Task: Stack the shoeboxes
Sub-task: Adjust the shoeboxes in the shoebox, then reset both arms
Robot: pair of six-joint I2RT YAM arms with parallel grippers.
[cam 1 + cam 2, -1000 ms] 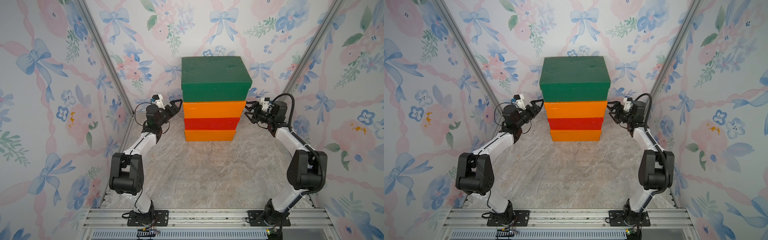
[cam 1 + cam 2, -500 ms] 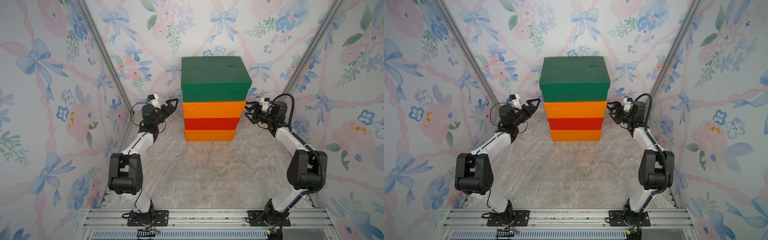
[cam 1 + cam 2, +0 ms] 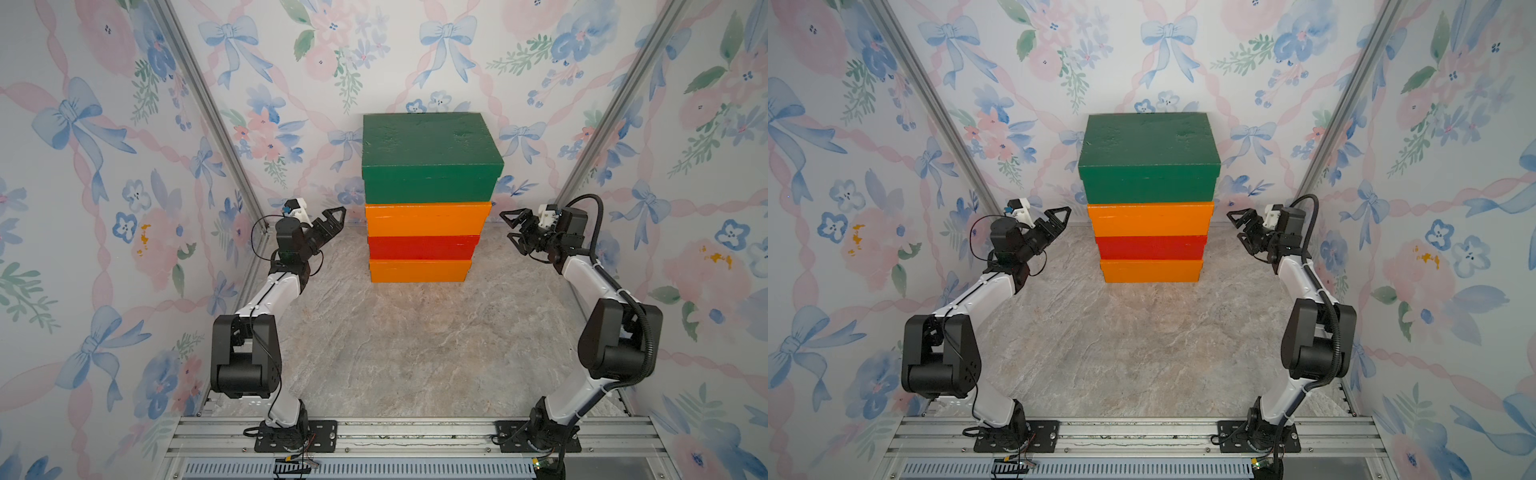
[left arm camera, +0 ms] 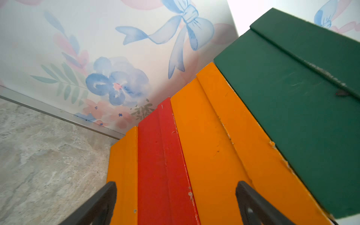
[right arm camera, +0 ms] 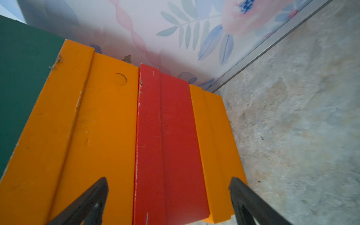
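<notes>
- left wrist view: the left jaws stand spread wide and hold nothing. their dark fingertips [image 4: 109,196] show at the bottom edge of the frame, and the end faces of the shoeboxes [image 4: 175,155] lie straight ahead between them, with a gap before the cardboard.
- right wrist view: the right jaws are likewise wide apart and empty. their fingertips [image 5: 97,196] sit at the bottom edge, aimed at the opposite end of the shoeboxes without touching.
- in both top views the shoeboxes stand as one pile at the middle of the frame, on the far part of the desk [image 3: 415,353] close to the back wall [image 3: 415,62].
- the lower orange box [image 3: 419,271] sits on the desk, then the red box [image 3: 422,247], then the upper orange box [image 3: 428,219], with the green box [image 3: 430,166] on top.
- the pile's long axis runs left to right across the frame, so each short end faces one set of jaws. both sets sit at about the height of the upper orange box.
- the right jaws look slightly nearer the cardboard than the left, though it is close.
- all four boxes look stacked, so the coming move is probably a retreat. it should go straight outward along that long axis, with no sideways sweep that could clip a corner.
</notes>
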